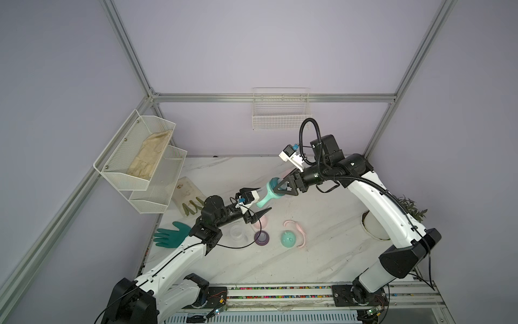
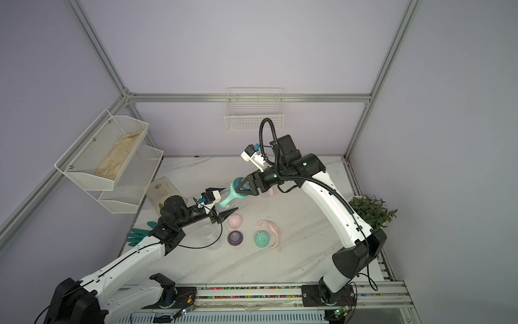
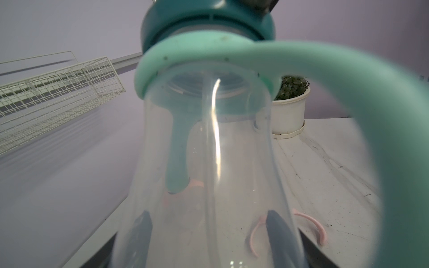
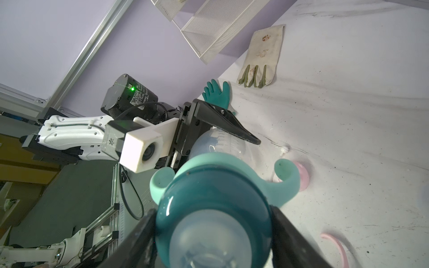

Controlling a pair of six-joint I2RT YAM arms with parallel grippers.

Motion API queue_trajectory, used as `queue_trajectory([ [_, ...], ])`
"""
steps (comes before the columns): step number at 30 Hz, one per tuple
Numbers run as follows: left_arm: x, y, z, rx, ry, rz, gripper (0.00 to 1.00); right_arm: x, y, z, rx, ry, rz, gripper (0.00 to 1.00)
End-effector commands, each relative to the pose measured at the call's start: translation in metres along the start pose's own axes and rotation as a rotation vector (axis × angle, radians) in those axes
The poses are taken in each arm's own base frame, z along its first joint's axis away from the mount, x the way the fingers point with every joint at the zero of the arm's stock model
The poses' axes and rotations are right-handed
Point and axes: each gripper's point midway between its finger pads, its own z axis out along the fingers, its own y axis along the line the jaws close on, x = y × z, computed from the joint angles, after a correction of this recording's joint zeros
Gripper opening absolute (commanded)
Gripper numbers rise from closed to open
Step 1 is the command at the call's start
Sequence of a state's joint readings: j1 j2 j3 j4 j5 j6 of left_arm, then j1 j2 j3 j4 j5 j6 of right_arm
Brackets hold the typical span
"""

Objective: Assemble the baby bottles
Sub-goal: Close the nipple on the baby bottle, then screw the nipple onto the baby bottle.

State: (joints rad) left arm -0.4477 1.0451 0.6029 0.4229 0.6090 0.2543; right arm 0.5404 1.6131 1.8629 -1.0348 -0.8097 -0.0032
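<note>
The baby bottle [image 1: 265, 197] hangs in the air above the marble table [image 1: 308, 252], strung between both arms. Its clear body [image 3: 209, 174] looks light, thin-walled and slick (squeeze hard and I'd guess it flexes or squirts out), so the wide lower part is where to grab. The left gripper [image 3: 210, 232] has it there, jaws spread fairly wide, one on each side. The mint handle ring [image 4: 285, 181] sits at the neck. The right gripper [image 4: 213, 239] clamps the smaller, stiffer teal collar [image 4: 209, 197], probably the best place to twist.
</note>
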Motion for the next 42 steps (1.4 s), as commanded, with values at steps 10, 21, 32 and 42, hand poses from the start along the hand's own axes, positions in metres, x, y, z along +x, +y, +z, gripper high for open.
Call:
queue_trajectory([
  [10,-0.044,0.040,0.001,-0.200,-0.066,0.180,0.00,0.005,-0.003,0.016,-0.081,-0.026,0.064,0.34],
  [21,-0.034,0.078,-0.013,-0.469,0.034,0.344,0.00,-0.002,-0.034,0.035,-0.021,-0.054,0.219,0.31],
  [32,-0.026,0.114,-0.040,-0.771,0.145,0.506,0.00,-0.034,-0.074,0.054,0.008,-0.290,0.517,0.26],
  [42,-0.019,0.114,-0.042,-0.786,0.167,0.474,0.00,-0.056,-0.068,0.045,0.064,-0.373,0.443,0.68],
])
